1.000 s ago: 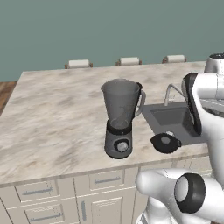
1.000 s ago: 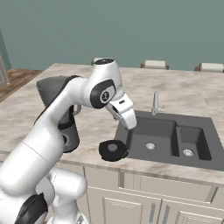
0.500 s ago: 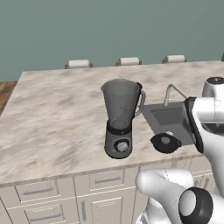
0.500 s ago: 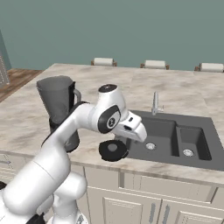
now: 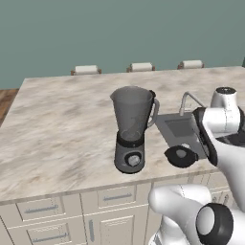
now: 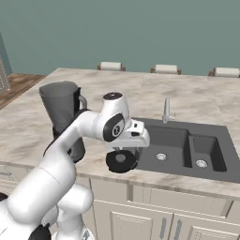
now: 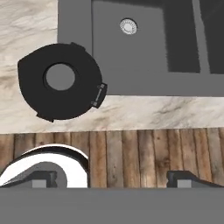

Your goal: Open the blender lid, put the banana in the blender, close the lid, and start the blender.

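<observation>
Black blender lid (image 7: 60,81) off jar, flat at counter (image 5: 57,129) front edge beside sink (image 6: 187,145) | blender (image 5: 132,128) open-topped, near front edge | end effector (image 7: 111,177) fingers apart, empty, over lid | banana unseen | next: lower to lid, grasp it

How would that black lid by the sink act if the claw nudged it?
The lid lies flat on the counter, so it would probably slide, not roll. It looks stiff and thin, likely light. Near the sink, a push might drop it in.
</observation>
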